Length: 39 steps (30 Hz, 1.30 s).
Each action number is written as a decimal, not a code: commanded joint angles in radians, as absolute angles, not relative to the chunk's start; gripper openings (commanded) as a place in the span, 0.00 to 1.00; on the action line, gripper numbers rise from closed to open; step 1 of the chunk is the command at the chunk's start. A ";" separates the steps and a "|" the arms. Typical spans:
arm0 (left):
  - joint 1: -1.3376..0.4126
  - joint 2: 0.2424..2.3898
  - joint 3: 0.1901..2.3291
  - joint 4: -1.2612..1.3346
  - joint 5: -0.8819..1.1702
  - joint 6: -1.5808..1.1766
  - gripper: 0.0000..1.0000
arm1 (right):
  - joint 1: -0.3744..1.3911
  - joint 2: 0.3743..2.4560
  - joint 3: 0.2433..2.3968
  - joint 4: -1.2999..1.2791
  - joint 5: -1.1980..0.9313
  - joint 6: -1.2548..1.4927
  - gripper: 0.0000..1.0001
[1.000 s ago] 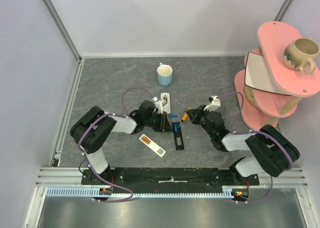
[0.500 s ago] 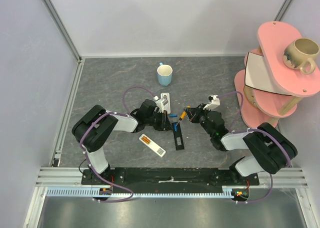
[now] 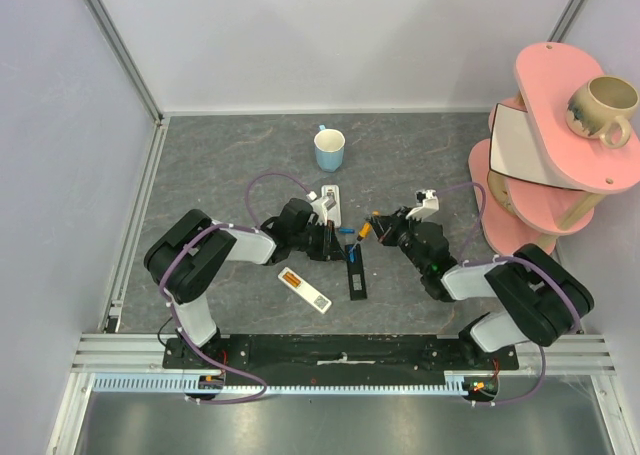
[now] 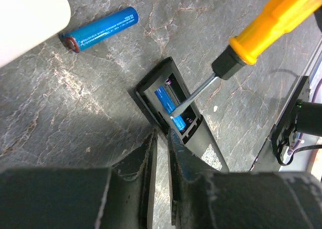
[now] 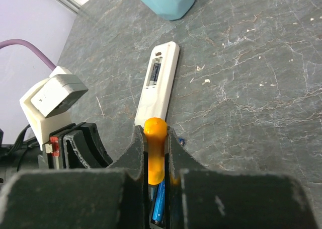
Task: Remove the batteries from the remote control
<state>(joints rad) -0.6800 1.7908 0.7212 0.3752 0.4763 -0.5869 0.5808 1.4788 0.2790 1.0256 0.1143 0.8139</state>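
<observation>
A black remote [image 4: 201,143] lies with its battery bay open and one blue battery [image 4: 164,98] inside; it also shows in the top view [image 3: 357,275]. A loose blue battery [image 4: 100,27] lies on the table beside it. My right gripper [image 3: 378,229] is shut on an orange-handled screwdriver [image 5: 156,153], whose tip [image 4: 177,116] sits in the bay against the battery. My left gripper [image 4: 162,136] is shut, with its fingertips against the remote's end near the bay. In the right wrist view the right gripper [image 5: 155,133] hides most of the bay.
A white remote [image 5: 158,85] with an open bay lies just behind the left wrist. A second white remote [image 3: 304,288] holding two orange cells lies in front. A blue mug [image 3: 329,149] stands farther back. A pink shelf [image 3: 540,160] with a beige mug [image 3: 603,108] stands at right.
My right gripper has edged the screwdriver slightly left toward the black remote's bay. The left gripper and the remotes have barely moved.
</observation>
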 commanded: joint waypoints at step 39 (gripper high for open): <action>-0.676 1.858 0.726 0.367 0.466 -0.580 0.19 | 0.584 1.566 0.241 1.204 0.112 0.896 0.00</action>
